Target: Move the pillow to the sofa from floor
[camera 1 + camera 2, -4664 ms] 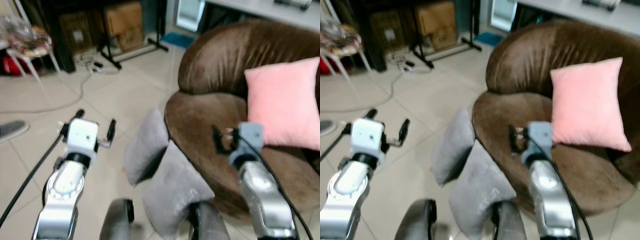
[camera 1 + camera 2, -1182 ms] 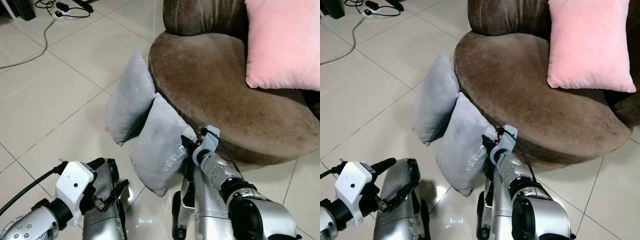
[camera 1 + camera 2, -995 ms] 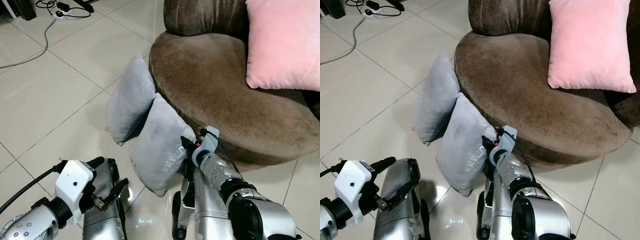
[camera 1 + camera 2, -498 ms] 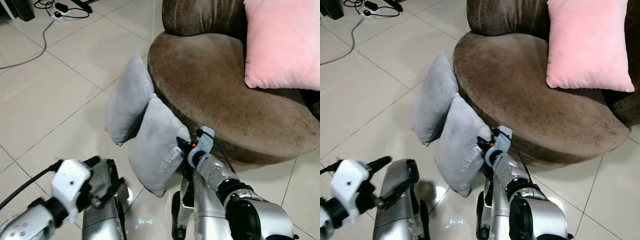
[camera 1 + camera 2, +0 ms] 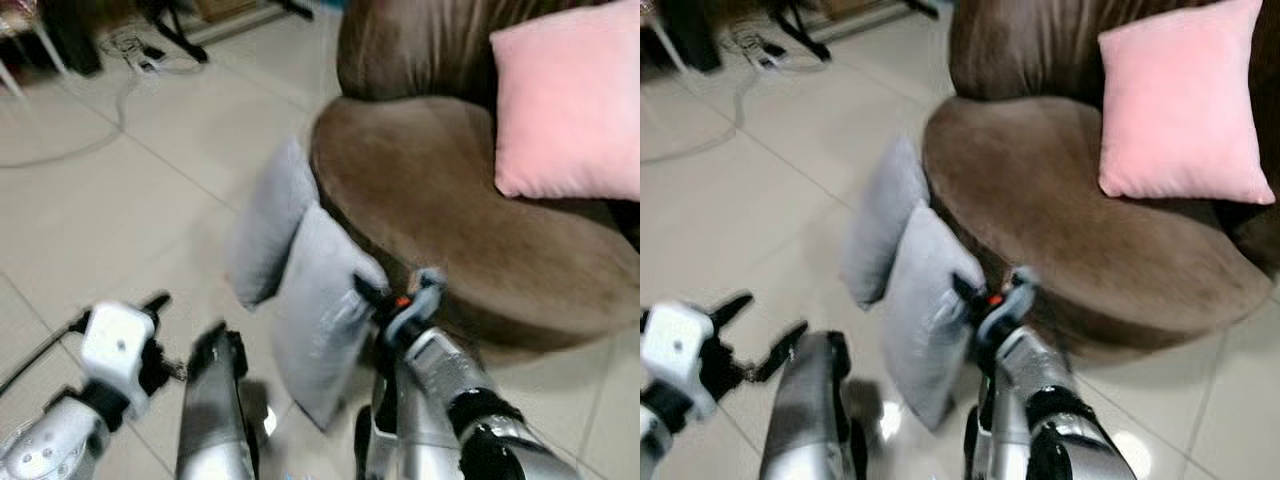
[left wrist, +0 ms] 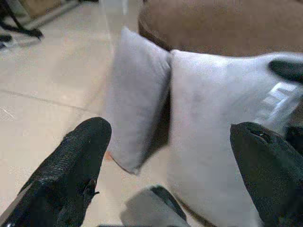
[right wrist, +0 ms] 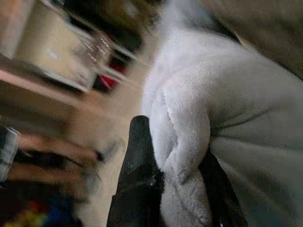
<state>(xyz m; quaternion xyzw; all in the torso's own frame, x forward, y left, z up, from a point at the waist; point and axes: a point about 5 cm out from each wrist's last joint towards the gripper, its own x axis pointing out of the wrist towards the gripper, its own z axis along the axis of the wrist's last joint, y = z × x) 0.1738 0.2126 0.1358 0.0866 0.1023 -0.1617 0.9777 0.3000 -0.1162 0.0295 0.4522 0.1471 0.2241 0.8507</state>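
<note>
The right end effector pinches a corner of the nearer grey pillow leaning against the brown sofa. The left end effector hovers spread wide above the floor.

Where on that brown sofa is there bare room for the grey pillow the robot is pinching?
The sofa seat is bare across its front and left, beside the pink pillow leaning at the right back. The crowded spot is the floor at the seat's left edge, where the held grey pillow and a second grey pillow lean.
</note>
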